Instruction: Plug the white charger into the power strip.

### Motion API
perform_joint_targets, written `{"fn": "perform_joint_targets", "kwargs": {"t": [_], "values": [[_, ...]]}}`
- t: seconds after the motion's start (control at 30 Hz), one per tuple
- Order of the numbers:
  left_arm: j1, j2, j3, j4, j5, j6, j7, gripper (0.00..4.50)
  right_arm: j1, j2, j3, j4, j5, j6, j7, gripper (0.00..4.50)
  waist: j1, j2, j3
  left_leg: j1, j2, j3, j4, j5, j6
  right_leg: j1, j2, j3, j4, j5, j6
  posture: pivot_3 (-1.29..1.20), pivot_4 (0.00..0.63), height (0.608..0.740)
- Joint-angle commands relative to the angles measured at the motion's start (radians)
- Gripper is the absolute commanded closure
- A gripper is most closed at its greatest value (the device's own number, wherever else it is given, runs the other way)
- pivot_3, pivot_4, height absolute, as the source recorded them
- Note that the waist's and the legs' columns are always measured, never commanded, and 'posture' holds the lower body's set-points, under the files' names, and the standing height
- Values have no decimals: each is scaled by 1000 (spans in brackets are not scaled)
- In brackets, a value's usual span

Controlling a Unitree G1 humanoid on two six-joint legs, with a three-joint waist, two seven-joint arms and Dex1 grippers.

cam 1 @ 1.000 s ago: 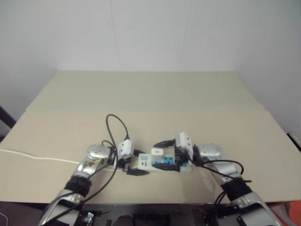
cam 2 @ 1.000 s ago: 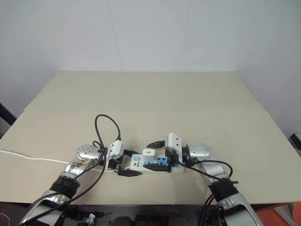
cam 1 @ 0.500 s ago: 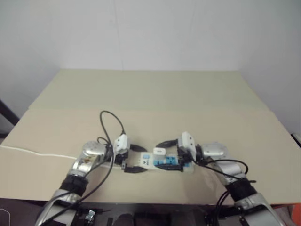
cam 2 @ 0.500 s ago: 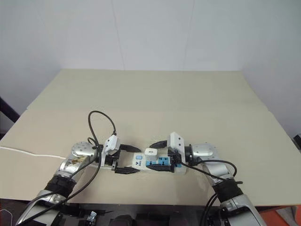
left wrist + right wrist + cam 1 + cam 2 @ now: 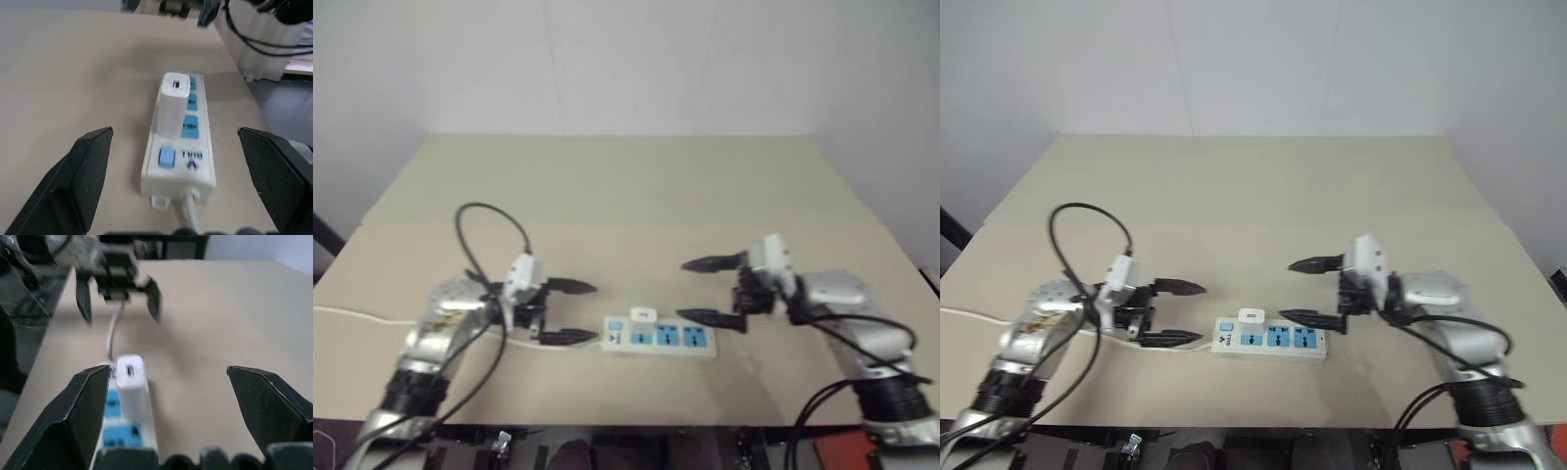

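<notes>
The power strip [image 5: 658, 338] lies flat near the table's front edge, with blue socket faces and its switch end to the left. The white charger [image 5: 642, 315] stands upright on the strip in the socket beside the switch [image 5: 166, 156]. My left gripper [image 5: 576, 311] hovers open just left of the strip, pointing at it, with nothing between its fingers. My right gripper [image 5: 689, 290] hangs open to the right and slightly above the strip, also empty. In the right wrist view the charger [image 5: 131, 381] rises between that gripper's spread fingers, well apart from them.
The strip's thin white cord [image 5: 352, 315] runs off to the left over the tan table [image 5: 626, 196]. A black cable loop [image 5: 489, 220] arches above my left wrist. The table's front edge is close below the strip.
Both grippers have pulled away from the strip, upward and outward to their own sides. The left gripper's fingers have spread wider. The charger stays standing on the strip.
</notes>
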Motion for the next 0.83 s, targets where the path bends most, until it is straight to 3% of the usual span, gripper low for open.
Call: {"fn": "perform_joint_targets", "kwargs": {"t": [0.03, 0.23, 0.37, 0.83], "values": [[43, 75, 91, -82, -57, 24, -15, 19, 55, -79, -98, -71, 42, 45, 11, 0, 1, 0, 0, 0, 0, 0, 0, 0, 0, 0, 0, 0, 0, 0, 0, 0, 150, 740], [158, 176, 203, -170, -109, 76, -5, 19, 175, -174, -196, -89, 57, 57, 32, 0, 0, 0, 1, 0, 1, 1, 0, 0, 0, 0, 0, 0, 0, 0, 0, 0, 150, 740], [205, 188, 237, -213, -126, 100, 21, 19, 205, -189, -216, -85, 61, 54, 43, 0, -2, 0, 1, 1, 1, 2, 0, 0, 0, 1, 0, 0, 0, 0, 0, 0, 150, 740], [167, 176, 194, -222, -128, 125, 63, 19, 174, -171, -156, -66, 3, 29, 18, 0, -1, 0, 1, 1, 1, 2, 0, 0, 0, 1, 0, 0, 1, 0, 0, 0, 150, 740]]}}
